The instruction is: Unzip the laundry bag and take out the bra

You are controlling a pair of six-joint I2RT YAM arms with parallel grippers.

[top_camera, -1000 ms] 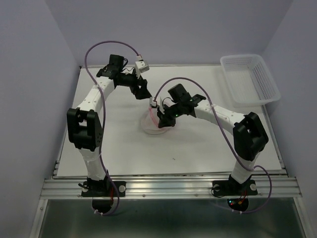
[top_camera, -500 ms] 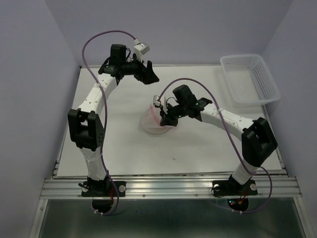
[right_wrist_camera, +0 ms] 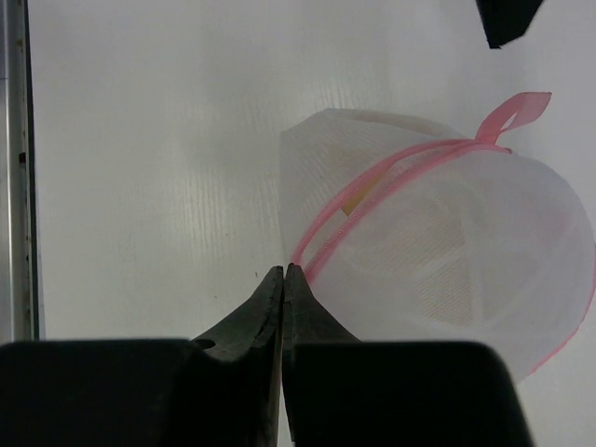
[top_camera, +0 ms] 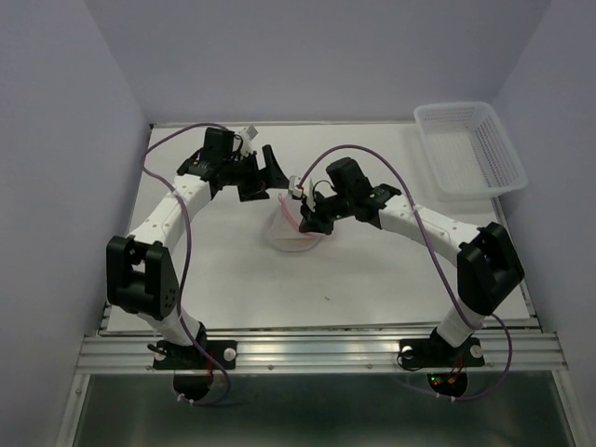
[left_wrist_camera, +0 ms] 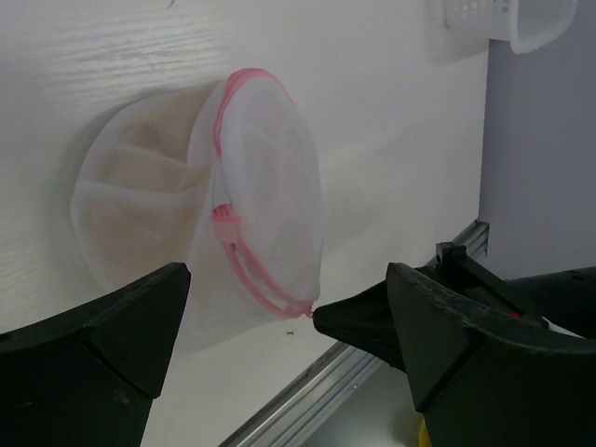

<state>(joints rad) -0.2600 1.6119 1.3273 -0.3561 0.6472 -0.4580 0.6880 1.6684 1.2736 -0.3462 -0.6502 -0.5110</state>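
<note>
The laundry bag (top_camera: 291, 230) is a round white mesh pouch with a pink zipper rim, lying mid-table. It also shows in the left wrist view (left_wrist_camera: 251, 214) and the right wrist view (right_wrist_camera: 447, 242). The bra (left_wrist_camera: 140, 182) shows only as pale beige padding through the mesh. My right gripper (top_camera: 305, 222) is shut, and its tip (right_wrist_camera: 283, 272) pinches the near end of the pink rim. My left gripper (top_camera: 267, 174) is wide open and empty, just beyond the bag on its far left side, with its fingers (left_wrist_camera: 88, 358) either side of the view of the bag. A pink pull loop (right_wrist_camera: 512, 114) sticks out at the bag's far end.
A white plastic lattice basket (top_camera: 468, 147) stands at the table's far right corner and shows in the left wrist view (left_wrist_camera: 503, 19). The right gripper's black tip (left_wrist_camera: 358, 321) reaches in from the right. The metal rail (top_camera: 317, 346) runs along the near edge.
My left arm has come down from a raised pose at the back, and its open gripper has moved close to the bag's far side. My right gripper stays shut at the bag's rim.
</note>
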